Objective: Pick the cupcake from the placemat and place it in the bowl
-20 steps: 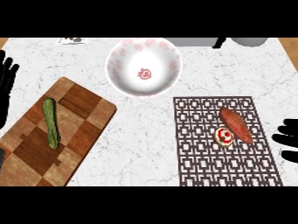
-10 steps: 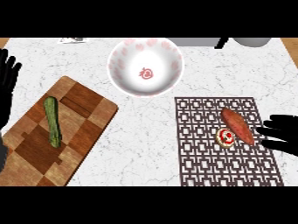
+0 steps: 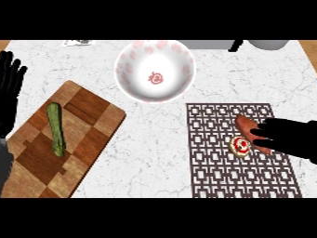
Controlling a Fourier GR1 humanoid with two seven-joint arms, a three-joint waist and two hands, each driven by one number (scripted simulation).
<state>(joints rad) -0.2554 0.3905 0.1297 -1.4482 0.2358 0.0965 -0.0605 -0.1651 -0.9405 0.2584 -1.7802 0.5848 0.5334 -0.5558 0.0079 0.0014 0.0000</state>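
While right hand [image 3: 294, 137] overlaps sweet potato, bowl [image 3: 155, 69] shows red mark

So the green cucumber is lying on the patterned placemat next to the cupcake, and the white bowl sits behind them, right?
Not quite. In the head view the cucumber lies on the wooden cutting board at the left, not on the placemat. The cupcake is on the placemat, beside a reddish sweet potato, with the right hand over the latter. The white bowl does sit behind.
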